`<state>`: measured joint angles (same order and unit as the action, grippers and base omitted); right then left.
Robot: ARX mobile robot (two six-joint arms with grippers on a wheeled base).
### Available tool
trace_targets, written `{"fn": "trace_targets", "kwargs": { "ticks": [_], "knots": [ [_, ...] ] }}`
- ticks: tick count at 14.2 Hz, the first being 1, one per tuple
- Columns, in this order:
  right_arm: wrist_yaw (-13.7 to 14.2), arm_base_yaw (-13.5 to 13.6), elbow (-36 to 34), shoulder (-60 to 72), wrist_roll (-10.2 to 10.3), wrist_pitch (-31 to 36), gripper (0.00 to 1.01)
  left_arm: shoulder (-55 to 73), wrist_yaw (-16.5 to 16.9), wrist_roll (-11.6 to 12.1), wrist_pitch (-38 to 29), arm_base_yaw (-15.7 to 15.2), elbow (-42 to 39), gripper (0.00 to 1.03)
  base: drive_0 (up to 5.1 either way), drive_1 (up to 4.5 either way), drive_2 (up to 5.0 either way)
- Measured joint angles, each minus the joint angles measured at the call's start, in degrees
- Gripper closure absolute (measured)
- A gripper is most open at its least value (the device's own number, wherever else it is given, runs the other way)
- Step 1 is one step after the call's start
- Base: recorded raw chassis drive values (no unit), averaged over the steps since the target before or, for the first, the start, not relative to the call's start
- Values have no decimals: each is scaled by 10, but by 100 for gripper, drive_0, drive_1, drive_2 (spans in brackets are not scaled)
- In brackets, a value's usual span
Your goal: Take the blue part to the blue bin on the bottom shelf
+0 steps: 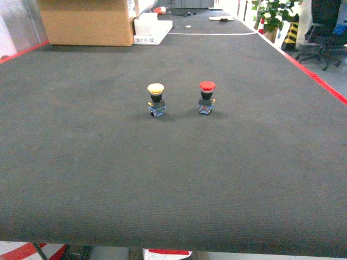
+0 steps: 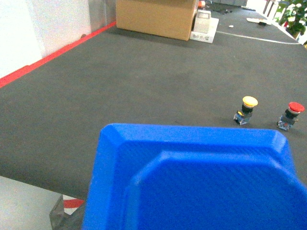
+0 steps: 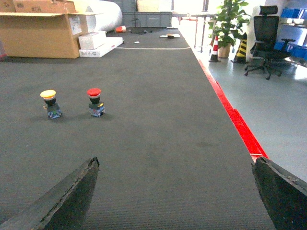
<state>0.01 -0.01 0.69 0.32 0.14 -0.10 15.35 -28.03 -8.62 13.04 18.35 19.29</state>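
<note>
Plainly, from the head camera there is nothing blue on the tabletop (image 1: 81,179) at all: only a yellow-capped button (image 1: 156,100) and a red-capped button (image 1: 206,97) standing upright side by side near the middle, with a cardboard box (image 1: 87,21) at the far left corner, and neither arm reaches into this view. The left wrist camera tells more: a big blue piece (image 2: 192,182) with chamfered corners and a raised rim fills the bottom of its view, hard up against the lens and hanging over the near left edge of the tabletop, the two buttons well beyond it to the right. Whether that is the blue part itself or a bin I cannot tell, and the left gripper is hidden behind it, so I cannot say whether its fingers are clamped on it or not. The right wrist camera shows the right gripper (image 3: 175,163) with its dark fingers (image 3: 67,196) spread wide apart and holding nothing, looking down the length of the tabletop with the buttons ahead and to its left, the red-taped right edge running away on its other side. To my eye the blue thing sits right at the left arm and far from the right one, so the next move looks like the left arm's.
</note>
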Motion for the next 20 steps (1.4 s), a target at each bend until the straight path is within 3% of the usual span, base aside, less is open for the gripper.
{"fn": "trace_targets", "kwargs": {
  "ticks": [20],
  "knots": [
    [0,0,0,0,0,-2,3,2,0,0,2,-1,0,59,-163,-163,-163]
  ]
}}
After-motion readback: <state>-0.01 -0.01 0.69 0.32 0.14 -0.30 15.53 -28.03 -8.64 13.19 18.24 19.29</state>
